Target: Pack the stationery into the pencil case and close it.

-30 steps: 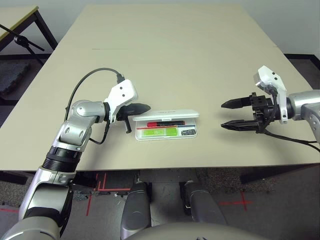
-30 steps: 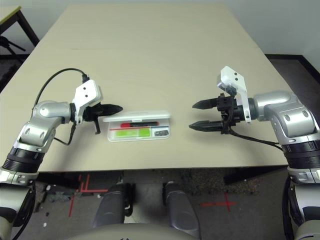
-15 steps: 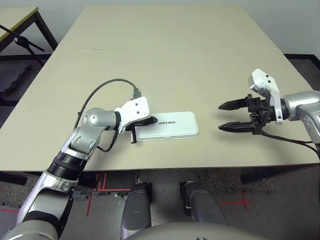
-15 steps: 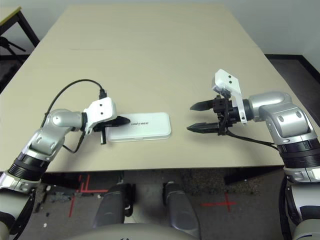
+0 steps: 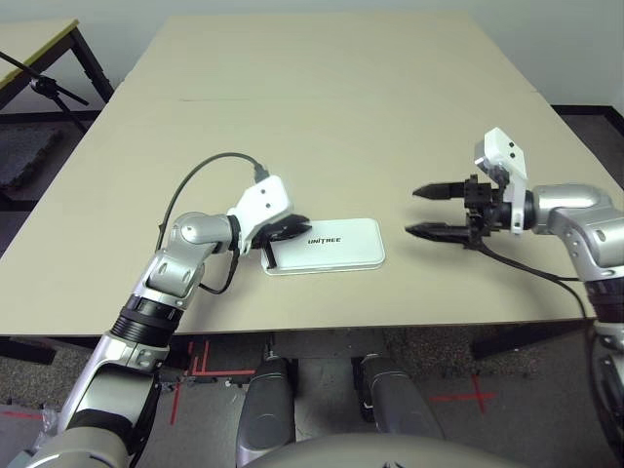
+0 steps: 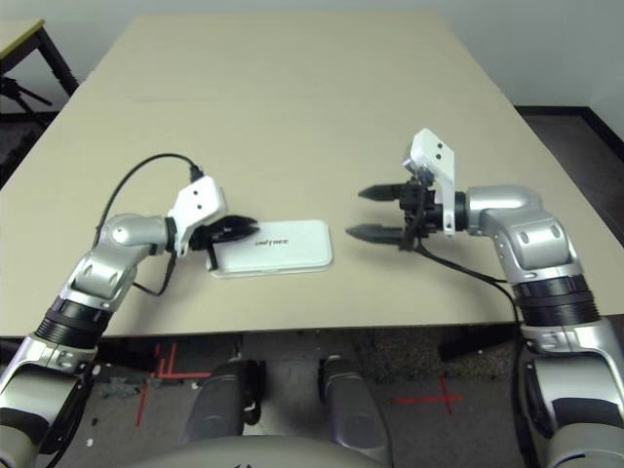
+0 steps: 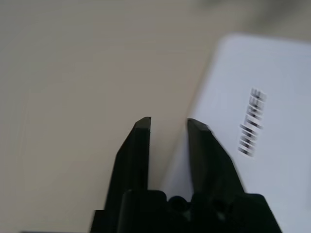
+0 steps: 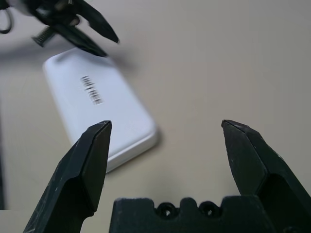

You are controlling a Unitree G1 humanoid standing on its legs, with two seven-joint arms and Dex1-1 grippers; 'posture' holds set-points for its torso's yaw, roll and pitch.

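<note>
A wide beige table [image 5: 331, 107] stands beside a second table [image 5: 34, 39] and a black stand [image 5: 44, 86].

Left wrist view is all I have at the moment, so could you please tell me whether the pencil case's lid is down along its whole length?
Observer: Yes. From the head camera the pencil case lies flat on the table with its lid down from end to end.
Operator: Thank you. Where is the right end effector, please?
Observer: The right end effector hovers beyond the case's right end, apart from it, its jaws wide open and pointing toward the case.
</note>
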